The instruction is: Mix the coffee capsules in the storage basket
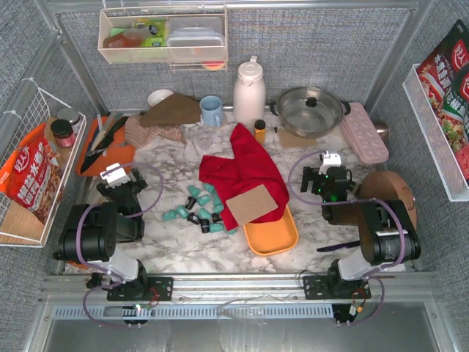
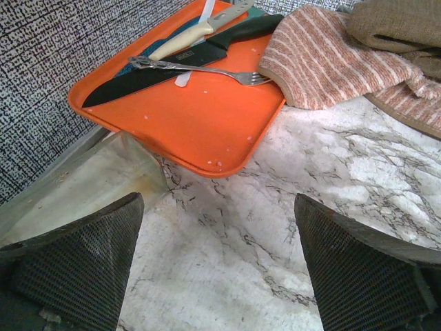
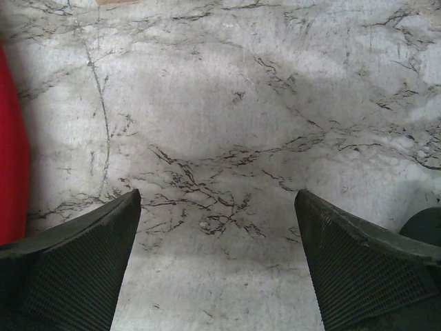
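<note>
Dozen-odd pods: small cup-shaped coffee capsules (image 1: 199,207), mostly teal, a few black, in a loose cluster, some touching.
Pod location: on the white marble-pattern bench (image 1: 176,249), just left of the basket, none visibly inside it.
Basket: shallow orange plastic rectangular storage basket (image 1: 272,236) with rounded corners, near the bench's front centre; its far end is hidden under cloth and card.
Cover: crumpled red cloth (image 1: 245,167) runs from mid-bench onto the basket; a brown cardboard square (image 1: 253,204) lies on top, overlapping the basket's far edge.
Left tool (image 2: 217,200): released, fingers wide apart, nothing between them, over bare bench left of the pods and apart from them.
Left wrist view: flat orange plastic tray (image 2: 207,117) just ahead, carrying a black-bladed knife (image 2: 172,65), a cream-handled knife (image 2: 196,31) and a metal fork (image 2: 207,69); a striped pink-and-white towel (image 2: 331,55) touches its right edge.
Right tool (image 3: 217,196): released, fingers spread, only marble between them, right of the red cloth.
Back row: blue mug (image 1: 211,110), white jug (image 1: 249,92), lidded steel pot (image 1: 311,110), pink egg tray (image 1: 364,132).
</note>
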Controlling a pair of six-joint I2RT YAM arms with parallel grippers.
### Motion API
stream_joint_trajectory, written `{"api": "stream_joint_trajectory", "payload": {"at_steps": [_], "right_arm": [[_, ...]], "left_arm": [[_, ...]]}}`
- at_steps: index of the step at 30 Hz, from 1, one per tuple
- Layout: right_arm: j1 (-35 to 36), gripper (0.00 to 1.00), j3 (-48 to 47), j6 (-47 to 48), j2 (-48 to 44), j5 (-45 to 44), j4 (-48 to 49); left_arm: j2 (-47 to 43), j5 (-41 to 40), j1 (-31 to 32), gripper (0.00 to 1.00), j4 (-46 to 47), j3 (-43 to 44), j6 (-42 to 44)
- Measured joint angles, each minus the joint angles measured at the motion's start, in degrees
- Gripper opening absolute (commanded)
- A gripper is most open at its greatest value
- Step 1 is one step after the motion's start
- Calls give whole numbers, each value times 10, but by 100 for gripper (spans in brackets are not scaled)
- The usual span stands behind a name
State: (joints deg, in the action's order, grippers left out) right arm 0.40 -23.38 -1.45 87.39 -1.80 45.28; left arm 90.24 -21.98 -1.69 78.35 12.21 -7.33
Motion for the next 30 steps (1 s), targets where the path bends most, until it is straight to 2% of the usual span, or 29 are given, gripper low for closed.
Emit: {"api": "stream_joint_trajectory", "payload": {"at_steps": [30], "right_arm": [[-9, 99, -1, -13, -1, -22, -3]], "left_arm": [[0, 0, 0, 99, 0, 0, 0]]}}
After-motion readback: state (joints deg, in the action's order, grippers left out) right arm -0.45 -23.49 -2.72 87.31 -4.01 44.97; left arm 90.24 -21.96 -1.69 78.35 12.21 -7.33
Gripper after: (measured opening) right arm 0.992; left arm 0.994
